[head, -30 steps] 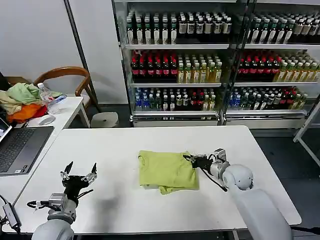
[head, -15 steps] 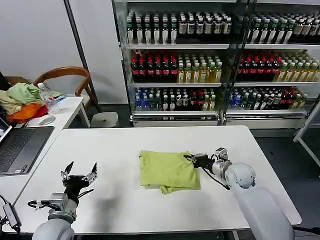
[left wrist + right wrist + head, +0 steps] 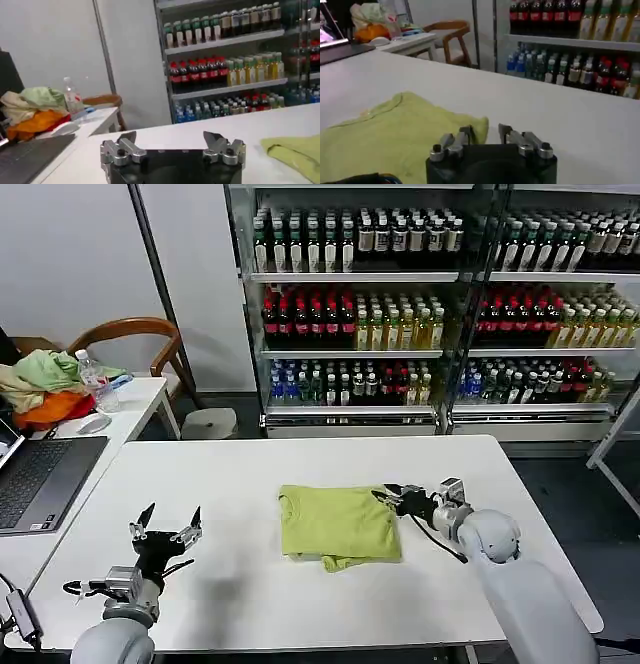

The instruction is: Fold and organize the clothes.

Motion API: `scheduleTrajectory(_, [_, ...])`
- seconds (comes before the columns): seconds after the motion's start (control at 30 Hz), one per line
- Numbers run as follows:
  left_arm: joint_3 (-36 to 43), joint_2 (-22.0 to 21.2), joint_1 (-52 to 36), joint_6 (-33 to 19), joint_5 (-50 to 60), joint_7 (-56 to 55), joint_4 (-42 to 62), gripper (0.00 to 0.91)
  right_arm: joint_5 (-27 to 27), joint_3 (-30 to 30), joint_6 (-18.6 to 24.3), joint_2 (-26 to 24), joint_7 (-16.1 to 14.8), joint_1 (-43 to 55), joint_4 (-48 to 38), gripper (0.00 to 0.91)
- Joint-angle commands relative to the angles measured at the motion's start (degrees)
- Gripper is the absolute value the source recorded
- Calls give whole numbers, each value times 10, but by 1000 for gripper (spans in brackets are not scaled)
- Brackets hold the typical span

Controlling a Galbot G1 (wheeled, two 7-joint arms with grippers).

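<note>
Now the T-shirt lies folded into a rough square near the middle of the white table, a little toward the robot's right, with its collar at the far left corner and a loose bit of fabric sticking out along the near edge. From the right wrist camera, the shirt spreads flat on the tabletop with a corner just beyond the fingertips.

Just beside the shirt's right edge sits the right gripper, low over the table and pointing toward the cloth; its fingers stand a small way apart with nothing between them, and I cannot tell whether the tips touch the fabric. Its fingers show the same narrow gap from the wrist.

Well apart from the shirt, at the near left of the table, the left gripper points forward with its 2 fingers spread wide and empty. Its fingers show wide apart from the left wrist too.

On a side table at the left rest a laptop and a heap of clothes. Behind stand shelves of bottles.
</note>
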Motion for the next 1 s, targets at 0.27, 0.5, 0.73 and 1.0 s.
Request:
scheduleTrajectory(0.27, [32,-5,-32,-69,37,34,16,907,47,103,59,-31,204,-126,147,907])
scheduleTrajectory(0.5, [38,-6,-41,-68,89,41,20,907,3,127,126,-24,227,-173,187,907])
scheduleTrajectory(0.73, [42,-9,-47,-86,99,46,18,907,-69,133,171,-14,253,-195,202,907])
scheduleTrajectory(1.0, [34,-18,-49,-128,98,67,38,907,-87,129,184,-7,256,-205,186,907])
